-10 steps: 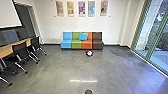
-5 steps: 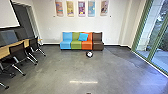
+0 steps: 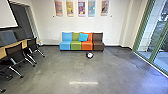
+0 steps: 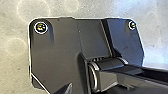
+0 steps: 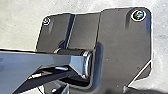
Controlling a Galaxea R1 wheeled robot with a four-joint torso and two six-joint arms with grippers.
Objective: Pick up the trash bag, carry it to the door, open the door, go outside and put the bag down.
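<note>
Along the left edge of the floor (image 3: 60,67), chairs (image 3: 14,52) stand drawn up to the long desk (image 3: 24,44), backs toward the room; I take it that is to seat people there and spare the walkway. Against the wall at the floor's far edge sits a sofa (image 3: 65,45) in blue, green, orange and brown, set back, I suppose, for waiting without blocking anyone. A blue cushion (image 3: 83,37) leans on its backrest where green meets orange, more for comfort than for order. A black-and-white round thing (image 3: 89,55) lies on the floor just before the sofa — left there, perhaps, after play.

Down the right edge, glass (image 3: 149,41) in green frames (image 3: 156,46) lets in the daylight and gives onto paving outside; the way out may well be there, though I cannot pick out a handle. Where the trash bag is, I cannot tell.

As for my arms, the left wrist looks down over my own dark plate (image 4: 58,47) and jointed bar (image 4: 110,77), with floor beyond the plate's rim. The right wrist looks down much the same way. I judge both are folded in close, a sensible pose for driving. How far open my left pincer is, or what it has hold of, I cannot tell — nor can I for my right pincer.
</note>
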